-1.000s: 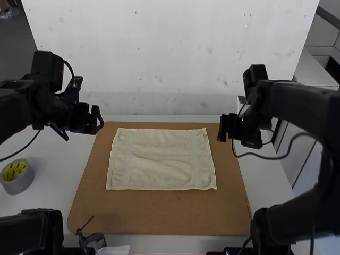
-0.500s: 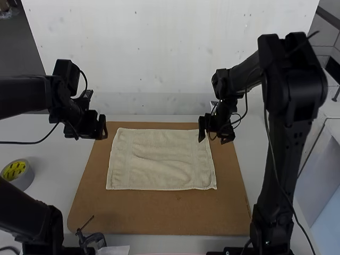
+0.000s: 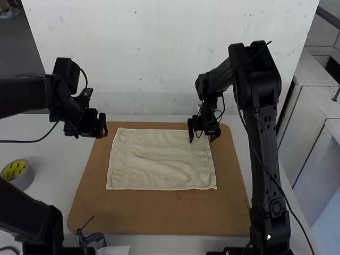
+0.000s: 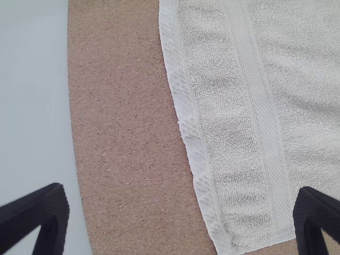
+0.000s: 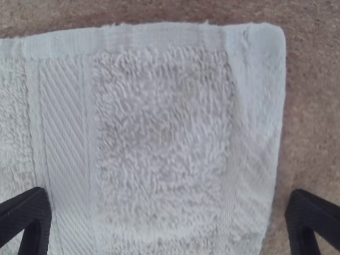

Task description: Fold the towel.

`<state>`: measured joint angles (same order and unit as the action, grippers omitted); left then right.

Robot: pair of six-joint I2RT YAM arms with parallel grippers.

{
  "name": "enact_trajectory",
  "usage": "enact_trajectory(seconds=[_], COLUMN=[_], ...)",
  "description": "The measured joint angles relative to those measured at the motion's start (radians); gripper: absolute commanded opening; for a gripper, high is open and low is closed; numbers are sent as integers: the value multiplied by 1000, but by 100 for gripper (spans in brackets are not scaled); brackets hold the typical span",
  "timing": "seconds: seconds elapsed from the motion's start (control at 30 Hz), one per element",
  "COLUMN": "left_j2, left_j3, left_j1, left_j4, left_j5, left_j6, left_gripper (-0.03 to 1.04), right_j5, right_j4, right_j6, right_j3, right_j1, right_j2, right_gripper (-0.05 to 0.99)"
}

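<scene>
Cream terry-cloth towel (image 3: 159, 159), rectangular, is lying spread and unfolded, with shallow wrinkles running across its middle. A flat woven band is running alongside each of its left and right hems. All places below are taken from this towel.

Underneath and extending past it on every side: a brown, fine-grained board (image 3: 159, 212) with rounded near corners. Under the board, a pale, smooth tabletop (image 3: 48, 151) is showing.

Left gripper (image 3: 99, 126), black: hanging just beyond the towel's left side, near its far left corner. The left wrist view is showing its jaws standing wide apart, with bare board and the towel's hemmed edge appearing between the tips.

Right gripper (image 3: 203, 130), black: poising at the towel's far right corner. The right wrist view is showing its tapered jaws apart, one over the woven band, the other out past the hem over the board, the corner area lying between them. Whether either tip is touching the cloth, cannot tell.

Well off to the towel's left, a grey roll of tape (image 3: 23, 183) is resting on the tabletop; its yellow inner ring is bearing dark printed marks. Nearer than the towel's left half, a dark metal clamp (image 3: 93, 239) is sitting at the board's near edge, with a white sheet (image 3: 115, 250) lying beside it.
</scene>
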<state>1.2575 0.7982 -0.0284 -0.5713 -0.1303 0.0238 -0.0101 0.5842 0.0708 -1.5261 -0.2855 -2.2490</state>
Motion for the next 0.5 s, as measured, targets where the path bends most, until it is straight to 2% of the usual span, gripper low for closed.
enact_trajectory(seconds=[0.33,0.4,0.43,0.5], left_j2=[40,49,52,59], left_j3=[0,0,0,0], left_j1=[0,0,0,0], left_j4=[13,18,23,36], left_j5=[0,0,0,0], left_j6=[0,0,-1,0], left_gripper=[94,94,94,94], right_j5=[17,16,14,14], right_j4=[58,75,83,89], right_j6=[25,27,26,29], right_j3=[-126,-145,-153,-172], right_j1=[7,9,10,14], right_j2=[-76,-86,-91,-101], right_gripper=[93,83,74,46])
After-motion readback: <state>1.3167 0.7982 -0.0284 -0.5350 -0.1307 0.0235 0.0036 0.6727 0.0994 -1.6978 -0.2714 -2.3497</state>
